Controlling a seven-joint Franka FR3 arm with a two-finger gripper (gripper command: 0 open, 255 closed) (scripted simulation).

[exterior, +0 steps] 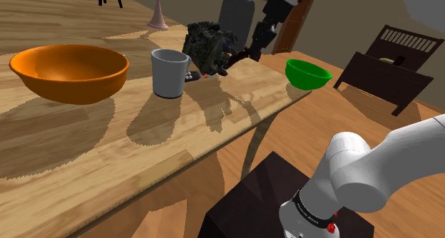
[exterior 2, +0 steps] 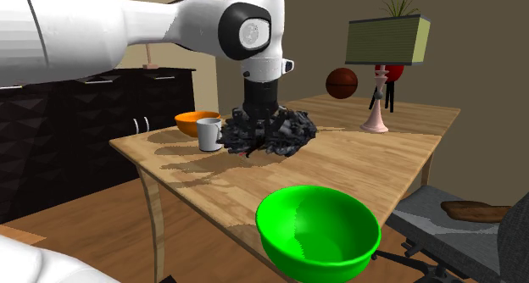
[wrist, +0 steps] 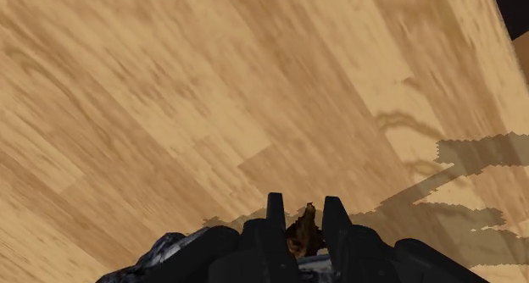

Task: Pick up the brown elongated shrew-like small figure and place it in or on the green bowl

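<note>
**Brown figure gripped over the desk**

The small brown figure (wrist: 303, 232) sits clasped between the two black fingers of the pincer (wrist: 303, 202), over the wooden desk (exterior: 85, 144). A dark shaggy lump (exterior 2: 284, 133) crowds around the pincer. A grey mug (exterior 2: 208, 134) stands just beside that lump, with an orange bowl (exterior: 69, 71) beyond it. The green bowl (exterior: 308, 73) rests apart, near the desk's edge.

A room in a home is showing: a wooden dining table (exterior 2: 373, 164) is holding an orange bowl (exterior: 69, 73) and a grey mug (exterior: 170, 73), dark drawer cabinets (exterior 2: 72, 133) are lining a wall, a grey chair (exterior 2: 424, 219) is standing alongside, and wood flooring (exterior: 317, 126) is running underneath
</note>
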